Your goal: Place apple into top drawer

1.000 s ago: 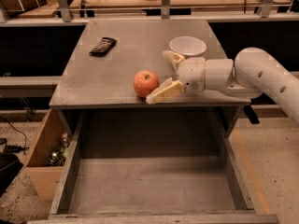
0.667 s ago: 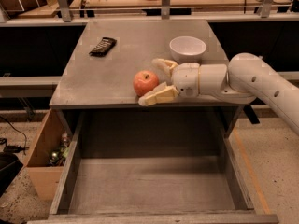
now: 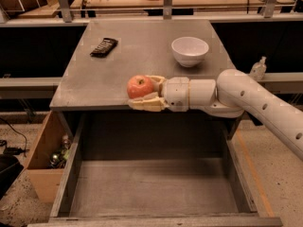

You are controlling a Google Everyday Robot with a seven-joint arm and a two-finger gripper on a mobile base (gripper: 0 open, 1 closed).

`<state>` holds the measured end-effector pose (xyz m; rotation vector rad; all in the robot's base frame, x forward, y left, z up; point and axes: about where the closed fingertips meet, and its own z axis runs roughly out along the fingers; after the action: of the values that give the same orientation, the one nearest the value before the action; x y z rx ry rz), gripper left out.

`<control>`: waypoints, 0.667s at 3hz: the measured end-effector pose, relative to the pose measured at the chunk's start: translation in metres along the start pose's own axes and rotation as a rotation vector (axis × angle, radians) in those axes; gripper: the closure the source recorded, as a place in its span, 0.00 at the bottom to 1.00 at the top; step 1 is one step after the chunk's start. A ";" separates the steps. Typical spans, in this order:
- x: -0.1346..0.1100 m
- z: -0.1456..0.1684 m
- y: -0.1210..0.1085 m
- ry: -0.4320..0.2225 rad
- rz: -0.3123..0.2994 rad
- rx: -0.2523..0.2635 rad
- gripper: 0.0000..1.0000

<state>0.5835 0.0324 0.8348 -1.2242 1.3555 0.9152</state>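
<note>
Evidently the gripper (image 3: 143, 91) clasps the apple (image 3: 139, 86) from both sides at the front edge of the table (image 3: 142, 46), not yet over the open drawer (image 3: 156, 188) meant to receive it.

The grey cabinet top (image 3: 142, 37) is a flat, dull metal-looking surface carrying three things set well apart. A black remote-like device (image 3: 103, 47) lies flat toward the back left, a white bowl (image 3: 189, 50) stands upright toward the back right, and the red-orange apple (image 3: 139, 85) rests at the front edge, near the middle. The gripper (image 3: 143, 92) reaches in from the right, level with that front edge and right at the apple, with its cream-coloured arm out past the top's right front corner.
</note>
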 end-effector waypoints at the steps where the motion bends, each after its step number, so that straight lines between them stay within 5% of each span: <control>1: -0.002 0.001 0.000 0.001 -0.002 -0.003 0.86; 2: -0.002 0.003 0.002 0.000 -0.003 -0.007 1.00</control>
<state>0.5825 0.0362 0.8363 -1.2316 1.3511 0.9189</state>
